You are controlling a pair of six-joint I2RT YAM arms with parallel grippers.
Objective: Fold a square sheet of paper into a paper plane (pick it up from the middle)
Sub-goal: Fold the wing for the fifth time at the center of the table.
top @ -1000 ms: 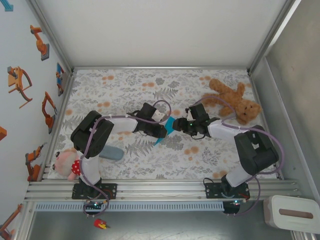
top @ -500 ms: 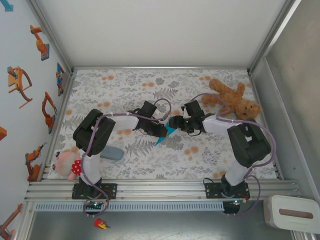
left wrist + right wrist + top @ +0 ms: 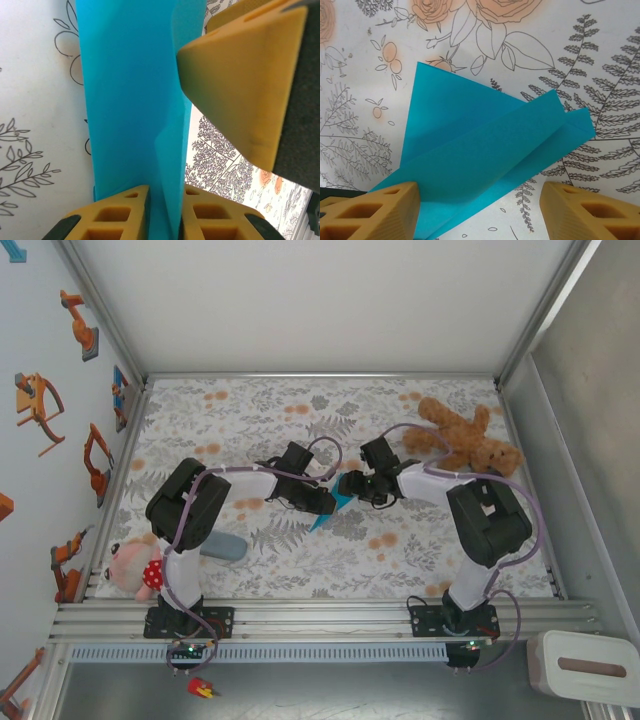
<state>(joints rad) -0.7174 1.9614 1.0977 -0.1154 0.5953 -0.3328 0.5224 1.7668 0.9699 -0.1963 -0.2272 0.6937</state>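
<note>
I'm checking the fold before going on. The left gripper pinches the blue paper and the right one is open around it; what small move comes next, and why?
Probably close the right gripper on the folded paper. Its jaws stand open with the layered paper between them, while the left gripper holds it pinched, so a second grip could set the crease.

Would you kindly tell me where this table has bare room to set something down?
Bare floral cloth lies along the far wall, left of the brown teddy bear, and near the front between the arm bases. Crowded: the centre, where both arms meet at the folded turquoise-blue paper, and the near-left corner with the grey-blue oblong case and pink doll.
</note>
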